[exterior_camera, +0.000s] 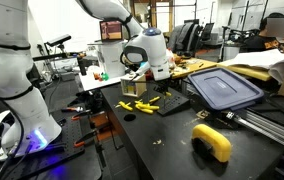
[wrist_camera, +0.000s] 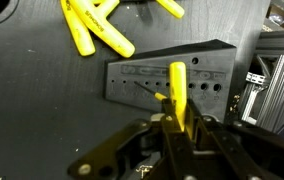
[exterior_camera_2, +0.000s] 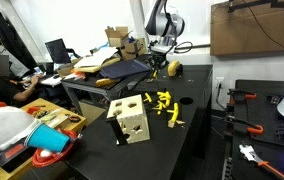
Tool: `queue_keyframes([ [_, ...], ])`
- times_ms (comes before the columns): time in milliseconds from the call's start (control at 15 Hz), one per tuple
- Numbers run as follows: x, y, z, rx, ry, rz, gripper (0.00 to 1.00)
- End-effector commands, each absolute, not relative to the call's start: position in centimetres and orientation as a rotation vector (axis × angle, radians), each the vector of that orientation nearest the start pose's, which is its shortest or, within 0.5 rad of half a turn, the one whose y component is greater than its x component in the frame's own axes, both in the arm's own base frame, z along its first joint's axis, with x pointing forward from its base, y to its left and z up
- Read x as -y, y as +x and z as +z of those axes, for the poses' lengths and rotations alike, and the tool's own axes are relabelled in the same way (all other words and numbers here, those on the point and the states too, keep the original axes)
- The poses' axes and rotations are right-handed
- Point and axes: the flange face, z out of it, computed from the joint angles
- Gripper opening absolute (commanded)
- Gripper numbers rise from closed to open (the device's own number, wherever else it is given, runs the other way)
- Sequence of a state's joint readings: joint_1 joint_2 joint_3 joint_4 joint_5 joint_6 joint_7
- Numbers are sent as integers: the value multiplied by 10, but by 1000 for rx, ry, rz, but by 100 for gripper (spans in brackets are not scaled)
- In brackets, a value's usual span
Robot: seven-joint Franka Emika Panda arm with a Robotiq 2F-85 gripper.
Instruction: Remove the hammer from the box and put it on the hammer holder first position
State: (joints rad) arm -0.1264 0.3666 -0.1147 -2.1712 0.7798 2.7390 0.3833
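In my wrist view, loose yellow tools (wrist_camera: 94,30) lie upper left and the holder (wrist_camera: 132,85) sits mid-frame. My gripper (wrist_camera: 180,128) clenches the hammer, its long axis straight out from my fingers (wrist_camera: 160,135), tip over the holder's holes. Only an exterior view shows the box (exterior_camera_2: 132,122), well apart.

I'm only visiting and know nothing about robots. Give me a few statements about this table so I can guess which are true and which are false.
1. The gripper grips a yellow hammer. True.
2. The holder is white. False: it is dark grey.
3. More yellow tools lie loose on the table. True.
4. The box sits right under the gripper. False: it stands well apart from the gripper; the holder is what lies below it.
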Motion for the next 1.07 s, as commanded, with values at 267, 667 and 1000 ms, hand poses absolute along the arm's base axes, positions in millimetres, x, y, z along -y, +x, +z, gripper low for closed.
queue_keyframes([
  [267,165,554,231,-1719,-2233,-249,4],
  [667,162,555,225,-1732,-2230,-194,4],
  [1000,159,557,223,-1751,-2208,-144,4],
])
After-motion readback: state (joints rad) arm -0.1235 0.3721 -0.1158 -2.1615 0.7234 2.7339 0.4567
